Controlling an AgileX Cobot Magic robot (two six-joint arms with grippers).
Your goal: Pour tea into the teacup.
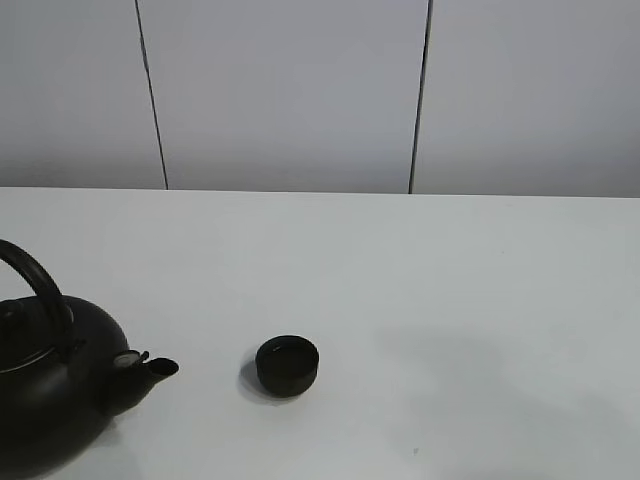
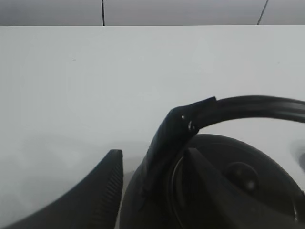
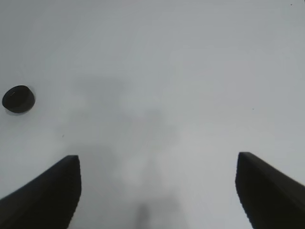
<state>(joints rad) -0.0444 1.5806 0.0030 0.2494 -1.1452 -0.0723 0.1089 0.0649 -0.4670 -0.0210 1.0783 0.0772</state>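
Observation:
The teacup (image 1: 287,364), a small black bowl-like cup, stands on the white table (image 1: 450,300) near the front middle; the right wrist view shows the teacup (image 3: 18,98) far off to one side. Left of it, the big black kettle (image 1: 50,390) points its short spout (image 1: 160,368) toward the cup. In the left wrist view, the kettle's (image 2: 228,181) arched handle (image 2: 167,138) runs between the fingers of my left gripper (image 2: 152,152); a sliver of table shows between one finger (image 2: 102,191) and the handle. My right gripper (image 3: 157,155) hangs open over bare table.
Pale wall panels (image 1: 290,90) with dark seams stand behind the table's far edge. Neither arm shows in the exterior high view.

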